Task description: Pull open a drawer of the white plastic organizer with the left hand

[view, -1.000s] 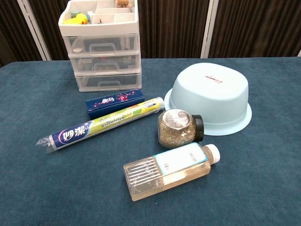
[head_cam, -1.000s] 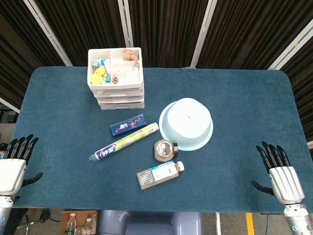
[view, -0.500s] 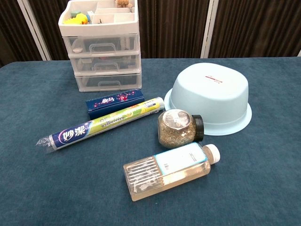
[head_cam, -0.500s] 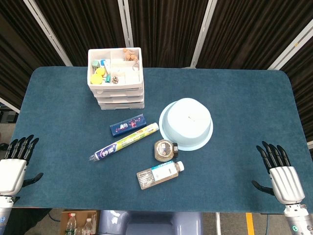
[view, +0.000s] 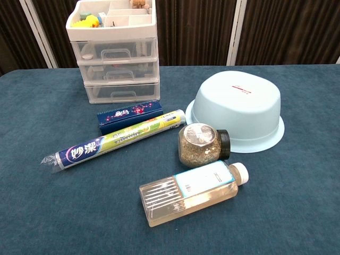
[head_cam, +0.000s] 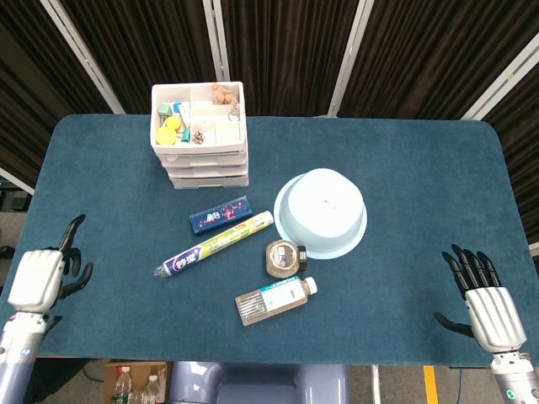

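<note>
White plastic organizer sits at far-left of desk, three drawers stacked under an open top tray; drawers all closed, fronts w/ handles face the robot, drawer pull axis runs far-to-near, unit's long axis vertical. Left hand at near-left desk edge, well apart from organizer, holding nothing; fingers look partly curled, hard to tell from head view, not in chest view. Right hand near-right corner, fingers spread apart, empty. Risks: organizer looks light, so a one-hand pull could drag or tip the whole unit toward the robot instead of sliding a drawer; small handle on bottom drawer is low, and blue box lies just in front, plastic-wrapped roll beside it, so fingers could knock them or the drawer could run into the box. Top drawer likely the safer pick, tho higher pull = more tipping.
</note>
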Available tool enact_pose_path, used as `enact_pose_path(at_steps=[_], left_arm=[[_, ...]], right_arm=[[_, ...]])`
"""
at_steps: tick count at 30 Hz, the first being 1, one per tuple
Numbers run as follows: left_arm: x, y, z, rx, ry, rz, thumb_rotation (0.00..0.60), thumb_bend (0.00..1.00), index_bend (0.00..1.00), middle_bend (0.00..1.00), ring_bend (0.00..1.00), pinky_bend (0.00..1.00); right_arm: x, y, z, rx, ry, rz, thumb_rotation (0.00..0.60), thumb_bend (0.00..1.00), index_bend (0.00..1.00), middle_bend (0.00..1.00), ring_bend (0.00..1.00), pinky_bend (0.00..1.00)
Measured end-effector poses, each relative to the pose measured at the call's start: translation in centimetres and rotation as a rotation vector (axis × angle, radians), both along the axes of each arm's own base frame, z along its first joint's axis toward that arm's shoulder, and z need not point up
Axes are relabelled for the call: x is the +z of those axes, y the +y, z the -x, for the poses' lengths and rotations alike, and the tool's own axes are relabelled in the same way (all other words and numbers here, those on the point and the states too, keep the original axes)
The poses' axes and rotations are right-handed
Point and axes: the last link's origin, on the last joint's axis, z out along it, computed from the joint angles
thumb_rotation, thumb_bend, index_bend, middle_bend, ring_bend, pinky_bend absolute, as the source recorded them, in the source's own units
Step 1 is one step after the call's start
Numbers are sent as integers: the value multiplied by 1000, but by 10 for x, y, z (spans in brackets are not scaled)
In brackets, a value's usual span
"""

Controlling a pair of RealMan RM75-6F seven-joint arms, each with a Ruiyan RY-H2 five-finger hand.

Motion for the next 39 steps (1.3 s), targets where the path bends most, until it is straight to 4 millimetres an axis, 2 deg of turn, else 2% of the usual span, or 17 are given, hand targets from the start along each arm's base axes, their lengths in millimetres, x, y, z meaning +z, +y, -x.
enact_pose_path(at_steps=[5, 8, 11, 15, 18, 27, 39], left_arm=[[-16, 37, -19, 88, -161, 42, 600, 588, 92, 1000, 971, 886], [-29, 61, -34, 155, -285, 87, 600, 601, 97, 1000, 978, 890], [-46, 84, -54, 208, -408, 145, 600, 603, 99, 1000, 979, 890], [-74, 115, -92, 238, -548, 220, 600, 605, 103, 1000, 980, 891], [-87, 133, -107, 250, -594, 237, 600, 605, 105, 1000, 980, 891], [-116, 171, -132, 301, -680, 269, 600, 607, 113, 1000, 980, 891], [-137, 195, -146, 336, -707, 267, 600, 606, 113, 1000, 980, 891]], right_arm=[[1, -1, 0, -6, -10, -4, 600, 124, 0, 0, 0, 0], [2, -1, 0, -8, -19, -2, 600, 123, 0, 0, 0, 0], [4, -2, 0, -7, -30, 0, 600, 124, 0, 0, 0, 0], [6, -3, 0, -6, -44, 1, 600, 124, 0, 0, 0, 0], [7, -3, 0, -8, -53, -2, 600, 124, 0, 0, 0, 0], [7, -6, 0, -32, -81, -16, 600, 124, 0, 0, 0, 0], [8, -6, -3, -31, -97, -27, 600, 123, 0, 0, 0, 0]])
